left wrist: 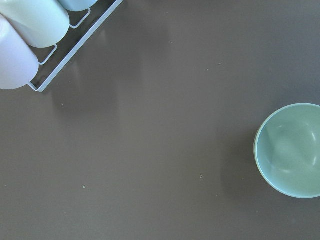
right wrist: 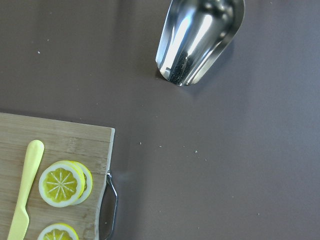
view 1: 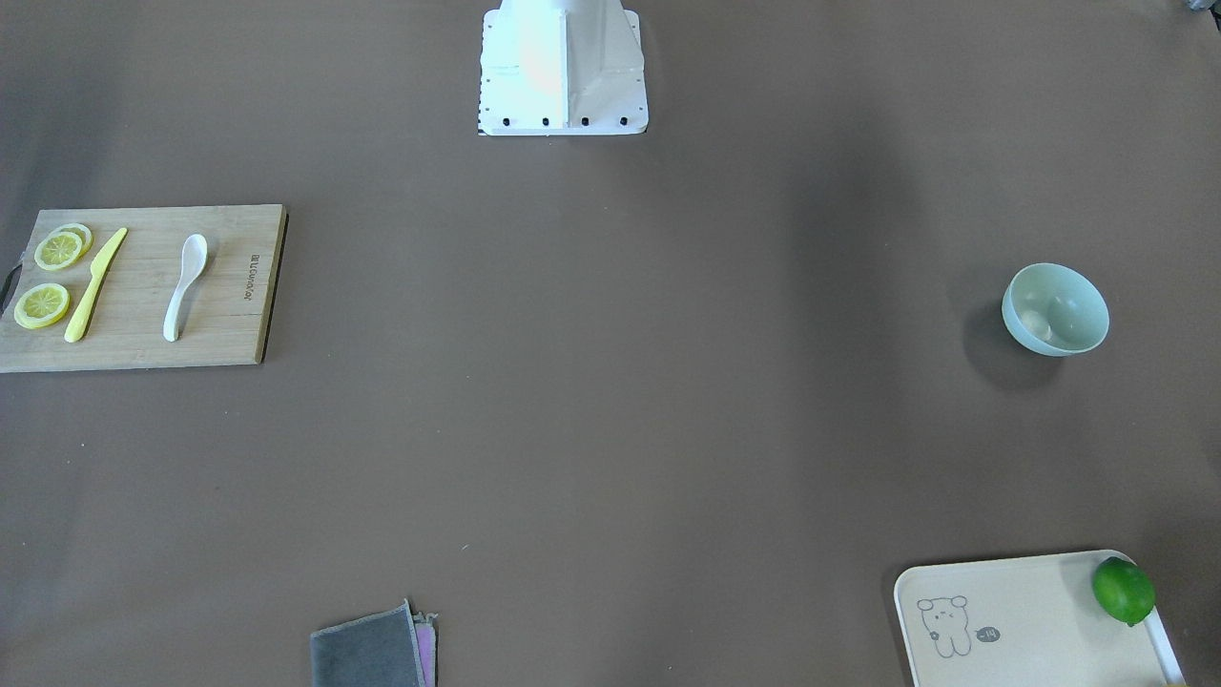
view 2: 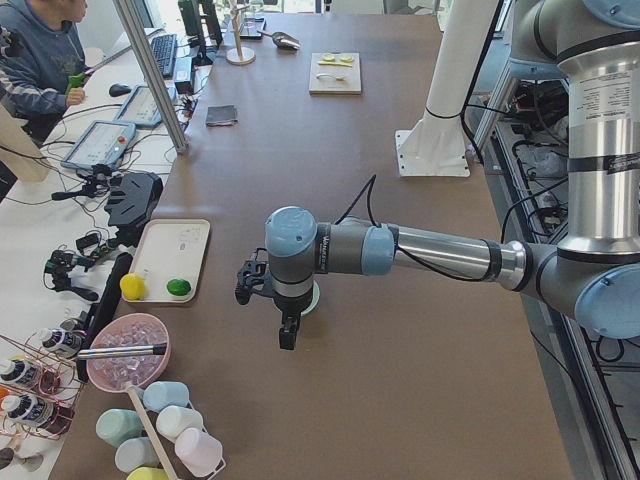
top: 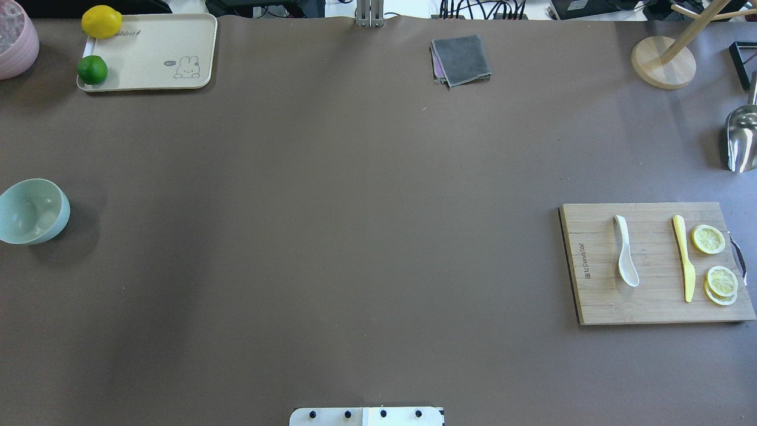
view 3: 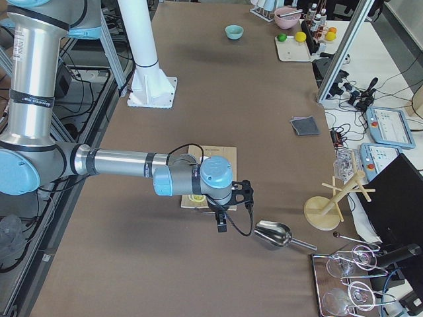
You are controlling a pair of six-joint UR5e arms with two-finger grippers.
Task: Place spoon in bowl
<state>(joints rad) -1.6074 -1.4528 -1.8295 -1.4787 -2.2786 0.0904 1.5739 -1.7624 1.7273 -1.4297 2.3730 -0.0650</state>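
So nothing's been grabbed yet: the spoon lies flat on the cutting board at the robot's right end of the table, and the bowl sits way over at the left end, well apart from it. The right pincer hangs near the board's outer end, over by the metal scoop, and the left pincer hangs close to the bowl. Both only show up in the side views, so I can't tell whether either is released or clenched. My biggest worry is the pick. The spoon looks glossy and hugs the wood, so the fingers could skid off it, pinch it crooked, or jam into the board. The yellow knife and the lemon slices sit off to one side, but a sloppy approach could nudge them. Then there's the long carry — I'd guess one arm can't cover that span, so a hand-over might be needed, and that's a prime spot for a drop. Last risk: coming in low at the bowl and clipping its rim, since it looks light enough to slide or tip.
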